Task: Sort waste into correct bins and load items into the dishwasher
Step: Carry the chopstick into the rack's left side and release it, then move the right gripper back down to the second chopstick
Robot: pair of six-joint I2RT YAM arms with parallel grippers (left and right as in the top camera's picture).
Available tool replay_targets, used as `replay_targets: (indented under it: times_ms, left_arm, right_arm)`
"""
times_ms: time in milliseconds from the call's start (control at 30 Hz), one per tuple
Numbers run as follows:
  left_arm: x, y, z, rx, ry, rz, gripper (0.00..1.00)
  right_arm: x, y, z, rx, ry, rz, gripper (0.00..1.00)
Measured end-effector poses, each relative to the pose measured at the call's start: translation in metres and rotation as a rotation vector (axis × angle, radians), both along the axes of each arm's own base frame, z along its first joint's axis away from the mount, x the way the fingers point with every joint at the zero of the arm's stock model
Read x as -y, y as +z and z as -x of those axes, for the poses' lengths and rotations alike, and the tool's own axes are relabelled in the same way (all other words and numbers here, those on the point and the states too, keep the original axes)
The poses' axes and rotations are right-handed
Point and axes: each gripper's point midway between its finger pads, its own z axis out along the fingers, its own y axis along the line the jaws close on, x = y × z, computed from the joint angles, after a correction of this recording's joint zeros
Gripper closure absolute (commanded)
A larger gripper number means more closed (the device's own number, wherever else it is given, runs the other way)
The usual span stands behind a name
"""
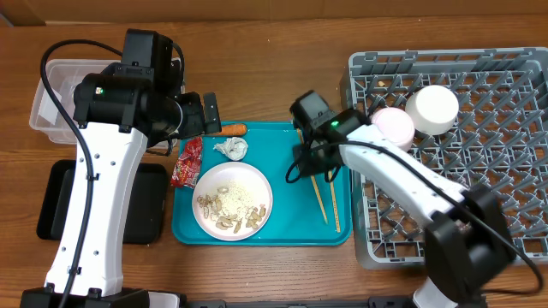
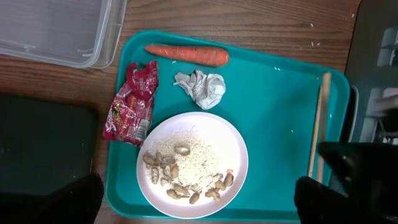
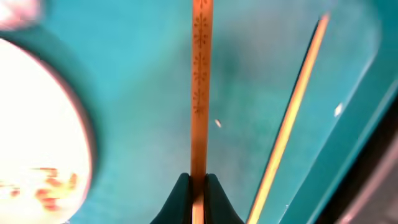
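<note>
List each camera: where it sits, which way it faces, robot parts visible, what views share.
Overhead: above the table, facing straight down; both arms, teal tray, dish rack.
Left wrist: above the tray, facing down at the plate; spread fingers at bottom corners.
Right wrist: low over the tray, facing down; right gripper shut on a chopstick.
Shared: all three see plate and chopstick.

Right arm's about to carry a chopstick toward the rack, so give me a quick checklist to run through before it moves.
1. Right gripper shut on one chopstick: ok.
2. Second chopstick clear of the grip, lying apart on the teal tray: ok.
3. Left gripper apart from the right gripper: ok, open near the carrot.
4. Bare pegs in the dish rack beside the two bowls: ok.
5. Held chopstick raised off the tray: ok.
</note>
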Motion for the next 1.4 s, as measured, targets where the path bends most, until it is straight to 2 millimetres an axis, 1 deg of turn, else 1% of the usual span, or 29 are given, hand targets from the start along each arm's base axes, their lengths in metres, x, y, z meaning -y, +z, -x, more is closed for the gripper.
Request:
replay_targets:
  times_ms: [167,233,300,367,433,467,500,567,667,733,767,833,967,1033,1167,1267,1300,1333,1367,1400]
  left_arm:
    - [0.0,0.0,0.0,0.0,0.0,0.0,0.0]
    - [0.0,0.0,0.0,0.0,0.0,0.0,0.0]
    - [0.0,0.0,0.0,0.0,0.0,0.0,0.0]
    - [0.0,0.0,0.0,0.0,0.0,0.0,0.0]
    - [0.0,0.0,0.0,0.0,0.0,0.0,0.0]
    - [0.0,0.0,0.0,0.0,0.0,0.0,0.0]
    - [0.0,0.0,0.0,0.0,0.0,0.0,0.0]
    - [0.0,0.0,0.0,0.0,0.0,0.0,0.0]
    - [0.0,0.0,0.0,0.0,0.0,0.0,0.0]
    - [0.0,0.0,0.0,0.0,0.0,0.0,0.0]
    - [0.0,0.0,0.0,0.0,0.0,0.0,0.0]
    - [0.0,0.0,0.0,0.0,0.0,0.0,0.0]
    - [0.0,0.0,0.0,0.0,0.0,0.0,0.0]
    - [0.0,0.0,0.0,0.0,0.0,0.0,0.0]
    - [0.0,0.0,0.0,0.0,0.0,0.0,0.0]
    - [0.0,0.0,0.0,0.0,0.0,0.0,0.0]
    - [0.0,0.0,0.0,0.0,0.0,0.0,0.0]
    - [0.0,0.0,0.0,0.0,0.0,0.0,0.0]
    - [0.0,0.0,0.0,0.0,0.0,0.0,0.0]
    - [0.0,0.0,0.0,0.0,0.0,0.0,0.0]
  right_arm:
    - [-0.004,0.063,-0.011,0.129,-0.031,-0.095,0.96]
    - [0.002,0.079,-0.014,0.16,-0.068,-0.126,0.96]
    - [0.016,0.091,-0.018,0.18,-0.13,-0.145,0.96]
    - [0.037,0.099,-0.027,0.192,-0.206,-0.152,0.96]
    - [0.059,0.099,-0.034,0.186,-0.28,-0.143,0.96]
    - [0.076,0.098,-0.038,0.177,-0.329,-0.133,0.96]
    - [0.088,0.097,-0.042,0.176,-0.359,-0.126,0.96]
    - [0.107,0.097,-0.048,0.182,-0.397,-0.115,0.96]
    - [0.126,0.094,-0.053,0.189,-0.421,-0.094,0.96]
    - [0.136,0.086,-0.05,0.175,-0.421,-0.067,0.96]
    - [0.137,0.084,-0.049,0.17,-0.42,-0.063,0.96]
    - [0.139,0.074,-0.046,0.159,-0.407,-0.046,0.96]
    - [0.14,0.056,-0.046,0.156,-0.37,-0.026,0.96]
    - [0.141,0.05,-0.047,0.16,-0.358,-0.012,0.96]
    - [0.142,0.049,-0.053,0.19,-0.317,-0.001,0.96]
    - [0.141,0.049,-0.053,0.194,-0.29,0.0,0.95]
    - [0.14,0.049,-0.053,0.195,-0.282,0.002,0.89]
    - [0.14,0.05,-0.053,0.198,-0.273,0.003,0.72]
    - [0.139,0.05,-0.054,0.204,-0.268,0.003,0.64]
    - [0.139,0.05,-0.055,0.209,-0.266,0.003,0.63]
